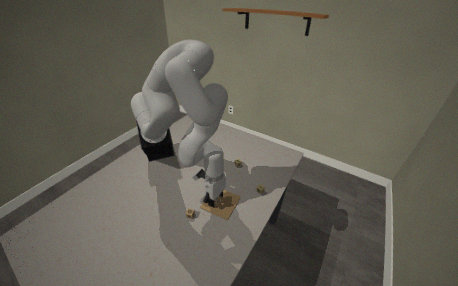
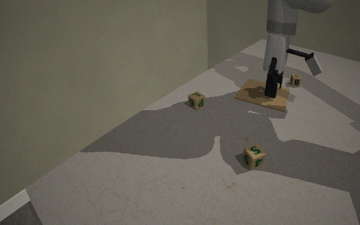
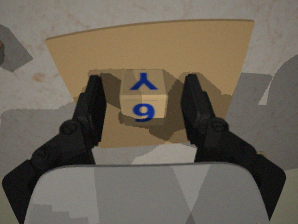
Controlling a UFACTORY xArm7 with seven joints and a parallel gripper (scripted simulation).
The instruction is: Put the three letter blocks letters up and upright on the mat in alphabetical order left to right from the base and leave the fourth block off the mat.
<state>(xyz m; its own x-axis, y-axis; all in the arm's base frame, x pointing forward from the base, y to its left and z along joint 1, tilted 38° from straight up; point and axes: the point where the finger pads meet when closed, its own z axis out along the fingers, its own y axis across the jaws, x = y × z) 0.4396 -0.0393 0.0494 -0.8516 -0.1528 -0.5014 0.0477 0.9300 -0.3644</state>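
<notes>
A tan mat (image 3: 149,50) lies flat on the table; it also shows in the top view (image 1: 221,206) and the exterior view (image 2: 262,95). A block with a blue 9 on top and a Y on one side (image 3: 141,96) sits on the mat. My gripper (image 3: 143,88) is low over the mat and open, one finger on each side of this block, with a gap on both sides. In the exterior view the gripper (image 2: 272,87) hides the block. An S-topped block (image 2: 254,156), a block with green marks (image 2: 196,100) and a third block (image 2: 295,80) lie off the mat.
The third block lies close to the mat's far edge in the exterior view. The table's edge (image 1: 285,190) runs to the right of the mat, with dark floor beyond. A wall runs along the table's left side in the exterior view.
</notes>
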